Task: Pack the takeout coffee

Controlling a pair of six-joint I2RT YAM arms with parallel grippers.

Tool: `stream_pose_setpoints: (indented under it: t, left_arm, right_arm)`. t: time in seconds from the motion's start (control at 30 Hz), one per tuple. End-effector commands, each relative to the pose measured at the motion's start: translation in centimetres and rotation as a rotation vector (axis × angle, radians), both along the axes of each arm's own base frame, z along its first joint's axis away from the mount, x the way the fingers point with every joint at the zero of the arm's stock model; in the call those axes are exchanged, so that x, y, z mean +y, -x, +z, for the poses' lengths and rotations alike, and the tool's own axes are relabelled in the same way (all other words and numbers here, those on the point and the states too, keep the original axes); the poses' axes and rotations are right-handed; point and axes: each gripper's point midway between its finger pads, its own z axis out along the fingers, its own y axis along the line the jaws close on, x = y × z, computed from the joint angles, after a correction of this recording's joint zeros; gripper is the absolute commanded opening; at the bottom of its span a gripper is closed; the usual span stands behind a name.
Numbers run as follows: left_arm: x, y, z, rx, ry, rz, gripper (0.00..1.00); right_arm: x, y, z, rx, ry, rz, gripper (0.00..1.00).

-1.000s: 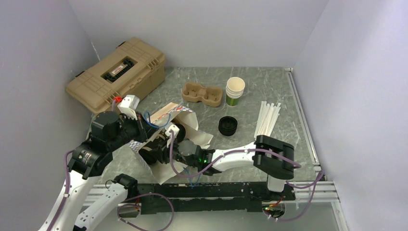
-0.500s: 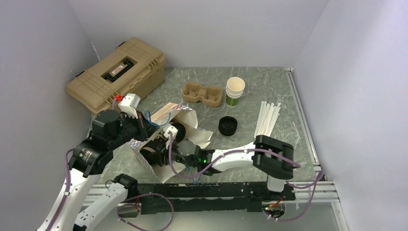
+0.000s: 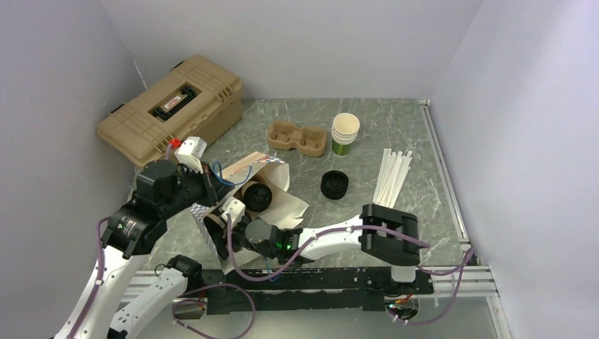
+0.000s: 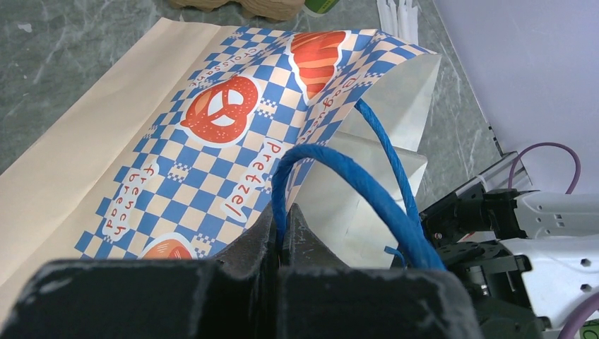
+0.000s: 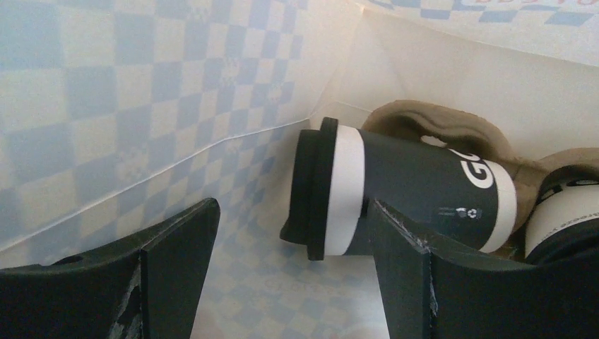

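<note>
**Coffee lies crosswise in the bag, right tool wide behind it**

Right wrist view first, and we're looking inside the bag (image 5: 141,106); the coffee (image 5: 417,187) lies on its side dead ahead of the right tool (image 5: 291,226); its long axis runs across the view, black lid (image 5: 311,187) to the left, base to the right, nestled in a brown carrier (image 5: 438,127); a second cup (image 5: 565,219) peeks in at the right edge; the tool's jaws stand wide, one finger either side of the lid end, nothing clamped; whether the right finger brushes the cup I cannot tell.

Left wrist view: the left tool (image 4: 282,229) is pinched tight on the bag's blue handle (image 4: 346,183), lifting the checkered side so the mouth gapes; the right arm (image 4: 537,212) shows low right, beyond the bag.

Top view: the bag lies on the table (image 3: 381,134) between the two arms, mouth turned toward the right arm; a dark lid shows in that mouth; the right tool sits at the opening, much the nearer of the two to the coffee; the left is tied up with the handle.

The call from here: packing looks all but done; with the cup crosswise to the tool, the safe exit is straight back along the tool's own line, jaws wide so neither finger hooks the lid rim; a sideways drift could roll the cup off the carrier or pop the lid.
</note>
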Motion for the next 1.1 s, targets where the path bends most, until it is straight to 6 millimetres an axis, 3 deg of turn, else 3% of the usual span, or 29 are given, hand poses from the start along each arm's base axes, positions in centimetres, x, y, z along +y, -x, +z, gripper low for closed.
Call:
stream_pose_setpoints:
  t: [0.0,0.23,0.47,0.7,1.07]
  left_arm:
    - [-0.6,0.3,2.0,-0.038,0.055,-0.02,0.0]
    - [-0.6,0.7,2.0,-0.038,0.062,-0.028,0.0]
    - [-0.4,1.3,2.1,-0.047,0.064,-0.035,0.0]
    - [-0.3,1.6,2.0,-0.052,0.059,-0.04,0.0]
    - [-0.1,1.7,1.4,-0.085,0.024,-0.062,0.0]
  right_arm:
    - [0.7,-1.8,-0.5,-0.083,0.056,-0.098,0.8]
    - [0.8,-2.9,-2.0,-0.09,0.097,-0.187,0.68]
    - [0.1,-4.1,-1.4,-0.092,0.093,-0.272,0.34]
    - [-1.3,-4.3,0.7,-0.102,0.041,-0.305,0.0]
    - [-4.0,-2.4,5.6,-0.09,-0.125,-0.236,0.0]
